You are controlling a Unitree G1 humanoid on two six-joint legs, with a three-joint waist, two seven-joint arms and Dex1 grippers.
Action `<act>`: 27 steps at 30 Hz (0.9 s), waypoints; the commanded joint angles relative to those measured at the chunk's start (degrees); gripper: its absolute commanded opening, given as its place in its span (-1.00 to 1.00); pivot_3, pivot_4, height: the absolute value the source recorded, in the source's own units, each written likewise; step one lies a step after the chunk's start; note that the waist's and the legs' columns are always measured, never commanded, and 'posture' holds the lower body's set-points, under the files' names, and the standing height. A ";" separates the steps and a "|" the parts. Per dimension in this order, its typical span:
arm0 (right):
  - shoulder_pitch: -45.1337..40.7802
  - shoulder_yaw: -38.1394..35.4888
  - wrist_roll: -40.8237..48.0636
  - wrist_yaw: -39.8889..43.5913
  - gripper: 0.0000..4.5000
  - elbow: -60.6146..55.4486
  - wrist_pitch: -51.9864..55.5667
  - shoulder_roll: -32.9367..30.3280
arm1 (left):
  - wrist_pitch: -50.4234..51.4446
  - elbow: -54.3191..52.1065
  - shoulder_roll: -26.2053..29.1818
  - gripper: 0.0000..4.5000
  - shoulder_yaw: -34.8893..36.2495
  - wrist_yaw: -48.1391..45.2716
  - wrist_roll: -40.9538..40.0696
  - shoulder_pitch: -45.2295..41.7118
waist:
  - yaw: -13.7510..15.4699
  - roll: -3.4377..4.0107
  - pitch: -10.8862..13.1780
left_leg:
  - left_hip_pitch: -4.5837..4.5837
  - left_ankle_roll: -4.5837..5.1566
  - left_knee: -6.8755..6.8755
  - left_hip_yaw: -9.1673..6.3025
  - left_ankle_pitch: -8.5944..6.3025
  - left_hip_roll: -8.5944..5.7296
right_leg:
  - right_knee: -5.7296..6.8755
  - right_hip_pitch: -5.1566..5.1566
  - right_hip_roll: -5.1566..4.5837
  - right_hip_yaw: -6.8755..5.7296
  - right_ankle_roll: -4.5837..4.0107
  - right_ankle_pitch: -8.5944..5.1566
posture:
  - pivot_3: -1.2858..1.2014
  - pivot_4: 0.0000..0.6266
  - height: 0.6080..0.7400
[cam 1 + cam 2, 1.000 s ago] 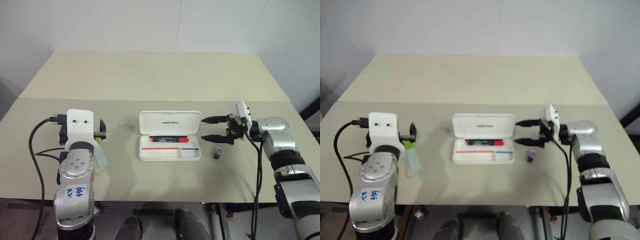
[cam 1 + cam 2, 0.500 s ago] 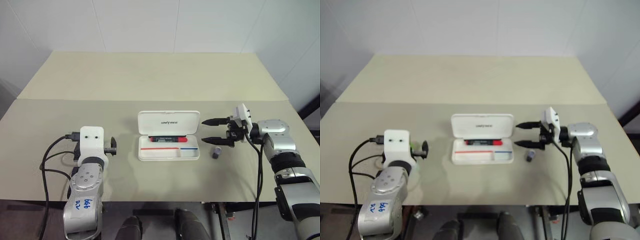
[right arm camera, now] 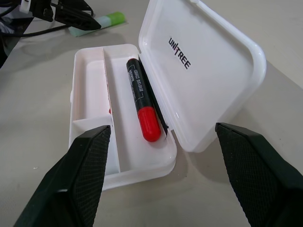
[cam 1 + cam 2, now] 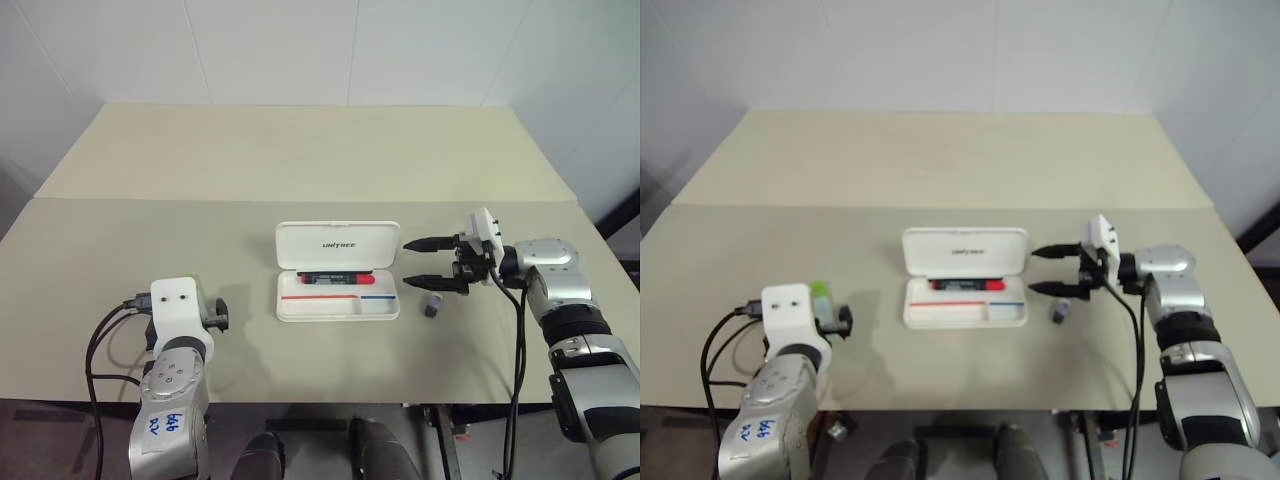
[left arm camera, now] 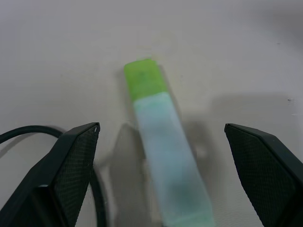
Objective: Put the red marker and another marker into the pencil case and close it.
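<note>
The white pencil case (image 4: pixel 338 243) lies open at the table's middle, lid tipped back. The red marker (image 4: pixel 335 278) rests in its rear compartment, red end toward my right gripper. The other marker, a pale green highlighter (image 5: pixel 165 156), lies flat on the table at the left with its bright green cap pointing away. My left gripper (image 5: pixel 162 126) hangs low over it, open, one finger on each side and neither touching it. My right gripper (image 4: pixel 407 262) hovers open just right of the case, pointing at it and holding nothing.
A small dark grey stub (image 4: pixel 432 305) sits on the table right of the case, just under my right gripper. A black cable (image 4: pixel 105 335) loops beside my left wrist. The beige table (image 4: pixel 320 150) stretches far behind the case.
My left arm has sunk toward the table and drawn back, bringing its open gripper down around the highlighter. The right gripper, the case and the red marker have not moved.
</note>
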 commanded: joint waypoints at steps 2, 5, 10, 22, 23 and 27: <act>-0.91 -2.41 0.11 4.18 1.00 -0.71 -0.31 -0.19 | -2.05 1.80 -0.47 0.99 2.64 -0.34 -1.34 -1.52 | 0.02 0.00 0.00 | 0.00 0.00 0.00 0.00 0.00 0.00 | 0.00 0.00 0.00 0.00 0.00 0.00 | 0.03 -0.52 1.00; -0.75 -2.77 -0.13 4.13 1.00 -0.79 -0.28 -0.14 | -3.54 3.72 -0.76 0.99 4.31 -0.68 -2.60 -2.17 | 0.03 0.00 0.00 | 0.00 0.00 0.01 0.00 0.00 0.00 | -0.01 0.00 0.00 0.00 0.00 0.00 | 0.03 -0.52 1.00; -0.27 -3.38 -0.52 3.95 1.00 -1.31 -0.06 -0.06 | -4.38 5.96 -1.54 0.99 7.98 -1.31 -5.78 -4.67 | -0.01 0.00 0.00 | 0.00 0.00 0.00 0.00 0.00 0.00 | -0.02 0.00 0.00 -0.01 0.00 0.00 | 0.03 -0.52 1.00; 0.28 -3.80 -0.83 3.03 1.00 -1.87 -0.08 0.03 | -4.67 7.99 -0.20 -0.31 7.62 -1.23 -7.66 -6.50 | 0.01 0.00 0.00 | -0.01 0.00 0.00 0.01 0.00 0.00 | -0.04 0.00 0.00 -0.01 0.01 0.01 | 0.03 -0.52 1.00; 0.28 -3.85 -0.84 2.99 1.00 -1.84 -0.11 0.03 | -4.68 8.08 -0.04 -0.47 7.81 -1.20 -7.79 -6.88 | 0.01 0.00 0.00 | -0.01 0.00 0.00 0.01 0.00 0.00 | -0.04 0.00 0.00 -0.01 0.01 0.01 | 0.03 -0.52 1.00; 0.12 -3.98 -1.01 2.79 1.00 -1.41 -0.45 0.08 | -6.88 8.57 3.44 -0.53 7.98 -1.99 -7.69 -9.40 | 0.04 0.00 0.00 | -0.01 0.00 0.00 0.01 0.00 0.00 | -0.03 0.00 0.00 -0.01 0.01 0.01 | 0.03 -0.52 1.00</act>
